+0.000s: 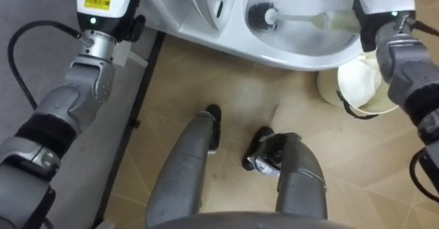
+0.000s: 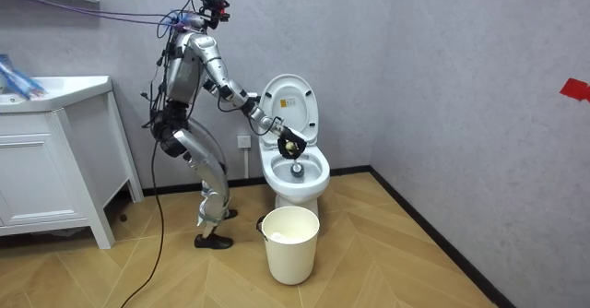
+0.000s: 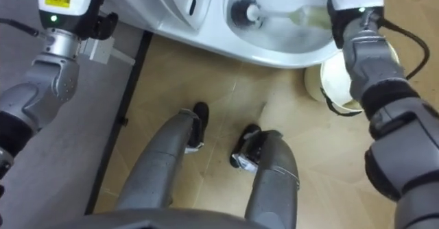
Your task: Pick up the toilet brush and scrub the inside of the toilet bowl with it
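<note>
Bathrm: toilet [image 2: 297,192], sink cabinet [image 2: 46,160].

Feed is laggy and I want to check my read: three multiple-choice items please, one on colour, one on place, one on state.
1. The round plastic bucket on the floor is: A red; B black; C cream.
2. The dark head of the pale-handled toilet brush is: A in that bucket; B in the white toilet bowl; C on the floor.
3. The toilet lid is: A raised; B shut; C lying on the floor.
Key: C, its wall looks cream; B, the head sits inside the bowl; A, the lid stands upright behind the bowl.
</note>
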